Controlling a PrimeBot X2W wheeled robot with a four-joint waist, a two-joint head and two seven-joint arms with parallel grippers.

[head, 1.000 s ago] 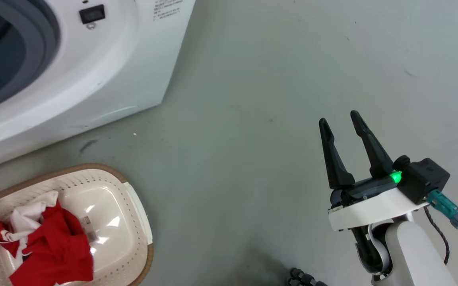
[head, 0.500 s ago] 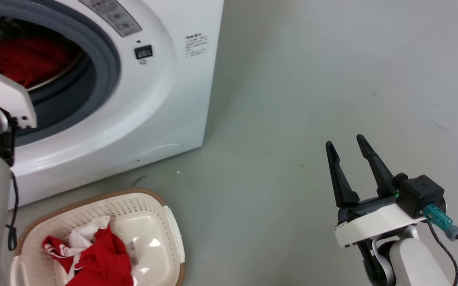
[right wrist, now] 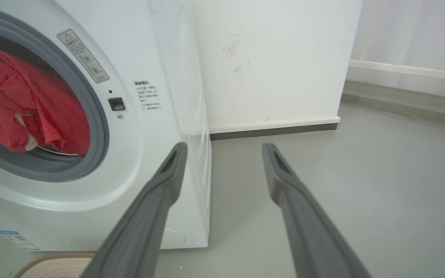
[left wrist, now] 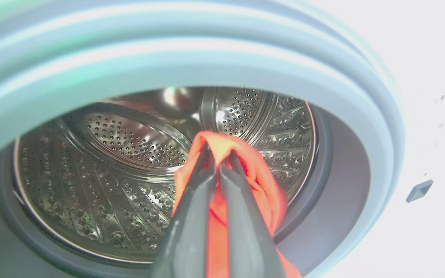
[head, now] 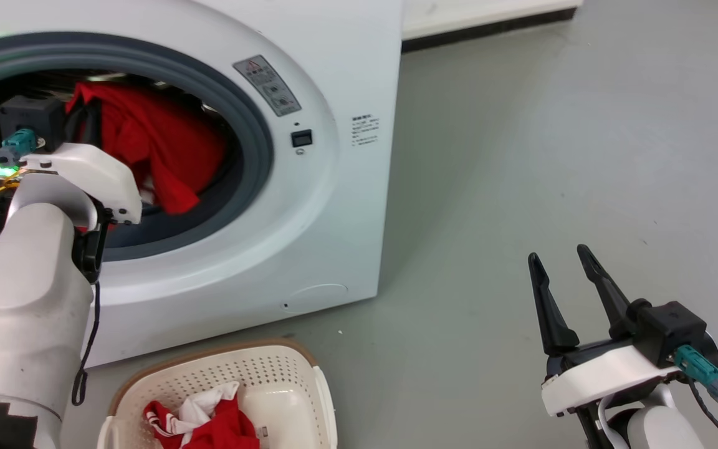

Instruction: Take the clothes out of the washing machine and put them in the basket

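left wrist view: the left gripper (left wrist: 218, 152) pinches a soft bright red fabric garment (left wrist: 263, 181) inside the large white front-loading washing machine (head: 346, 93). best drawn straight out, tail lifted over the grey rubber ring (head: 260, 143), then down to the cream perforated plastic basket (head: 222, 374). right gripper (head: 557, 252) spread wide, empty.

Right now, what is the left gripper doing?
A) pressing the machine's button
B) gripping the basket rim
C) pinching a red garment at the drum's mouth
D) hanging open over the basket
C: the left wrist view shows the left gripper shut on the red garment, with the drum behind it.
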